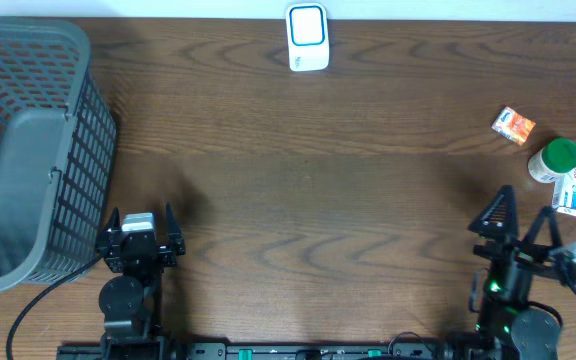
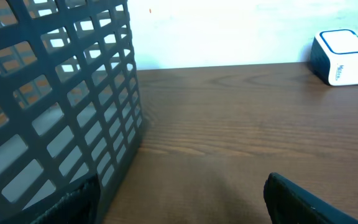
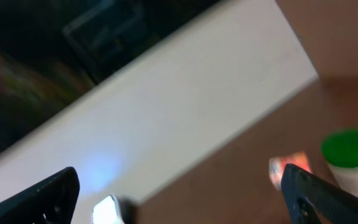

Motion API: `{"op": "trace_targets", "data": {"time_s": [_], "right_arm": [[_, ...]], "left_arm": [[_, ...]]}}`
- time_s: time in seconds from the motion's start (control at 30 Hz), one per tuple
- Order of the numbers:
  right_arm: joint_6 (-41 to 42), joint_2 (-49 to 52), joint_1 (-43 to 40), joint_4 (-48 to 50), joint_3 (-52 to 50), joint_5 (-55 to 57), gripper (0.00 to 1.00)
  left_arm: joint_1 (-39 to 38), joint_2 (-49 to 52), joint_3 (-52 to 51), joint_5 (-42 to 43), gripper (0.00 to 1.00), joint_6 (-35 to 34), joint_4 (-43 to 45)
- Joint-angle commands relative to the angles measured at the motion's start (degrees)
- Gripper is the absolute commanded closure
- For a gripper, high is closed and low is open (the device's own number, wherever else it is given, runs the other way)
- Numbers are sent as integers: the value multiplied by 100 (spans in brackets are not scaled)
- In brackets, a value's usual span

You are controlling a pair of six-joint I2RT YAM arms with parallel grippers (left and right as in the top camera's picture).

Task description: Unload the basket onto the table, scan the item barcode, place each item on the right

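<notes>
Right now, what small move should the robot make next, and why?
Probably the right gripper should reach forward to the green-capped bottle: it stands open and empty, the bottle lies just ahead of it, and nothing lies near the scanner yet.

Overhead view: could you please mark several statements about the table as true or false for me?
The grey basket sits at the left of the table. True.
The white scanner lies inside the basket. False: it stands on the table's far edge, mid-width.
The right claw grips the green-capped bottle. False: it is open and empty; the bottle stands on the table.
The left claw is open and empty. True.
</notes>
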Motion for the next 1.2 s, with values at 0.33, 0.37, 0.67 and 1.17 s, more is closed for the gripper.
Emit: {"op": "trace_targets", "data": {"time_s": [0.33, 0.37, 0.67, 1.17], "right_arm": [[-1681, -39, 232, -623, -699, -195, 1], [-1698, -39, 232, -678, -699, -243, 1], [-1731, -35, 227, -664, -699, -280, 1], [-1731, -35, 227, -664, -699, -280, 1]], "left_arm": [[-17, -15, -122, -55, 16, -52, -181], [-17, -15, -125, -52, 16, -52, -181], [-17, -15, -122, -55, 16, -52, -181], [-68, -44, -125, 85, 16, -55, -188]]}}
